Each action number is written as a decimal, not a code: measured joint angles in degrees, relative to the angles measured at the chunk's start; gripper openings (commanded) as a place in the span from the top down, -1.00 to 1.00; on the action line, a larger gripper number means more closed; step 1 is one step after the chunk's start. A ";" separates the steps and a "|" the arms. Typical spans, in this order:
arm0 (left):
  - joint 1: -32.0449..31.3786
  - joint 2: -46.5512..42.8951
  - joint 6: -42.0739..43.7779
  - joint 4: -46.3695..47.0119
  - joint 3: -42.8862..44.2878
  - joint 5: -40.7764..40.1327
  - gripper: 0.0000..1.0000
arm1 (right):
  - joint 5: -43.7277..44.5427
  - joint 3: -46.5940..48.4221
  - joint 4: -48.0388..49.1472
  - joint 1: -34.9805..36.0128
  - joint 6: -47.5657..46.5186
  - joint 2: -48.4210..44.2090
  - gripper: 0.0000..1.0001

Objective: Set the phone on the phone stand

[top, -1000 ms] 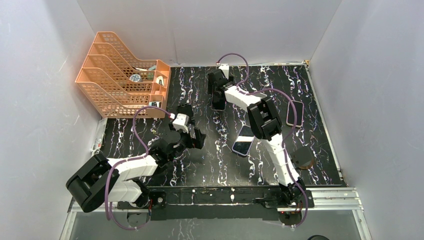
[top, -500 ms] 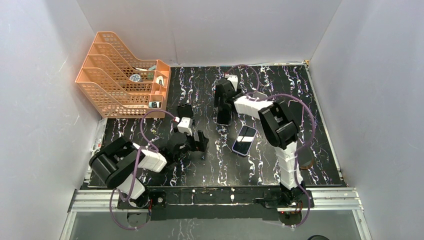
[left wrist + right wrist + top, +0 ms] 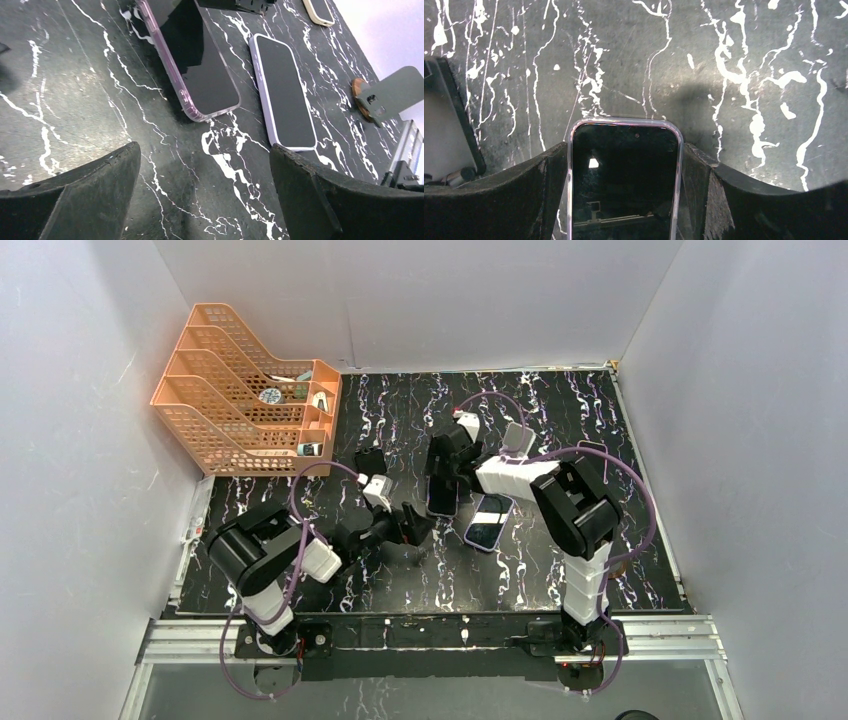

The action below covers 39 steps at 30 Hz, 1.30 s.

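Near the middle of the table (image 3: pixel 640 420), your right claw (image 3: pixel 624 150) is closed across the width of the pink-cased phone (image 3: pixel 200 65), one finger against each long edge; whether its lower end touches the surface, I cannot tell. So the pick seems done, but the placing is not: the phone stand (image 3: pixel 395 90) is well apart, toward the right side, and it is bare. Your left claw (image 3: pixel 205 155) is spread wide, holds nothing and hovers low. Around you are plain white walls (image 3: pixel 450 300), then the black marbled table, an orange file rack (image 3: pixel 240 390) at the far left, and a lavender phone (image 3: pixel 285 95) lying flat just beside the held one.
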 measured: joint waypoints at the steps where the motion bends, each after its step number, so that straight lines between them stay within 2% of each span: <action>1: 0.00 0.87 -0.55 0.83 0.00 0.68 -0.93 | -0.04 -0.39 0.39 0.31 0.22 -0.26 -0.16; 11: 0.00 6.40 -3.56 5.49 1.92 1.84 -0.92 | -2.14 -4.28 1.16 1.95 1.36 -3.50 -0.15; 14: 0.00 7.82 -4.04 5.86 3.37 2.08 -0.82 | -2.58 -5.20 1.07 2.21 1.44 -4.37 -0.14; 18: 0.00 9.90 -5.01 6.43 5.18 2.89 -0.51 | -2.73 -6.16 0.57 2.84 1.49 -5.64 -0.14; 24: 0.00 12.07 -5.97 7.10 6.45 4.42 -0.19 | -2.71 -6.19 -0.50 3.34 1.46 -8.39 -0.15; 29: 0.00 12.46 -6.47 6.32 6.51 5.60 0.32 | -2.25 -6.19 -0.33 3.34 1.46 -10.27 -0.15; 32: 0.09 13.35 -6.49 6.19 6.64 6.08 0.55 | -2.29 -6.19 -0.37 3.37 1.40 -10.43 -0.15; 35: 0.28 13.79 -7.74 6.67 6.88 6.62 0.94 | -2.54 -6.51 -0.11 3.23 1.44 -10.75 -0.15; 36: 0.46 13.99 -8.66 7.15 6.93 7.02 1.00 | -2.71 -7.02 0.39 3.13 1.46 -11.21 -0.15; 39: 0.85 14.32 -10.62 8.81 7.23 8.11 1.00 | -3.13 -8.85 2.47 2.58 1.38 -13.44 -0.18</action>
